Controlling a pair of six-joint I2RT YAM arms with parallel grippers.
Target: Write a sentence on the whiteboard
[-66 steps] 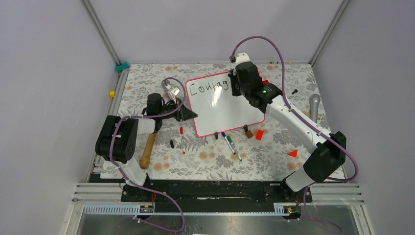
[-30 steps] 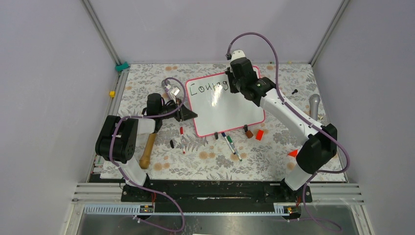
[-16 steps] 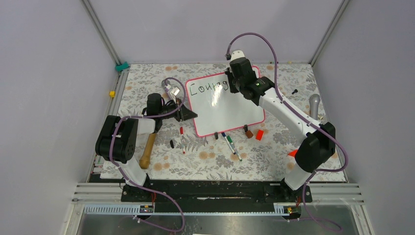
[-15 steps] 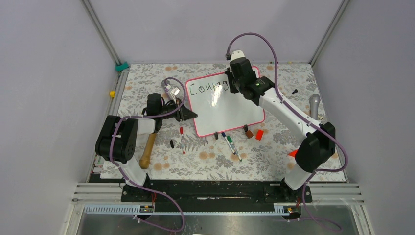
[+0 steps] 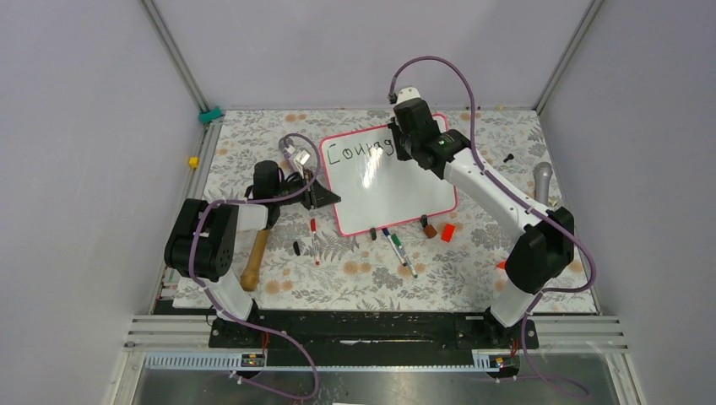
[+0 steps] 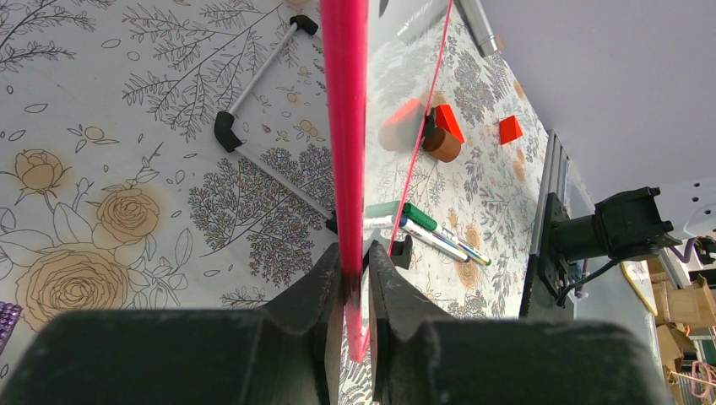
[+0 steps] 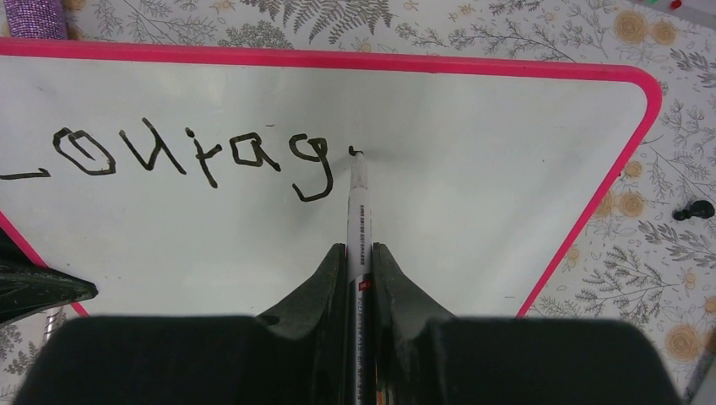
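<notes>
Mid-word on the large glossy white whiteboard (image 5: 384, 192) with rounded corners and a thin pink-red frame, propped at a slant on the floral cloth (image 5: 355, 270). Toward the board's far edge: thin black handwritten lettering (image 7: 190, 156), reading "Courag" (first letter partly cut off in the right wrist view), with a small fresh dot just right of the "g".

Right gripper (image 7: 359, 253) pressed together on a slim white marker (image 7: 359, 207), nib touching the board at that dot. Left gripper (image 6: 355, 257) clamped on the board's pink-red frame at its left side, apparently to steady it.

Judged step: starting the "e" that closes word 1 of 4.

Next move calls for 1 small loop drawn rightward from the dot with even, light pressure. After that, a lift and a short hop right for word 2. Only limited room before the board's right edge, so probably a new line nearer the board's near edge. Worth avoiding: the loose coloured pens (image 5: 397, 245) and small red block (image 5: 447, 232) just off that near edge.
</notes>
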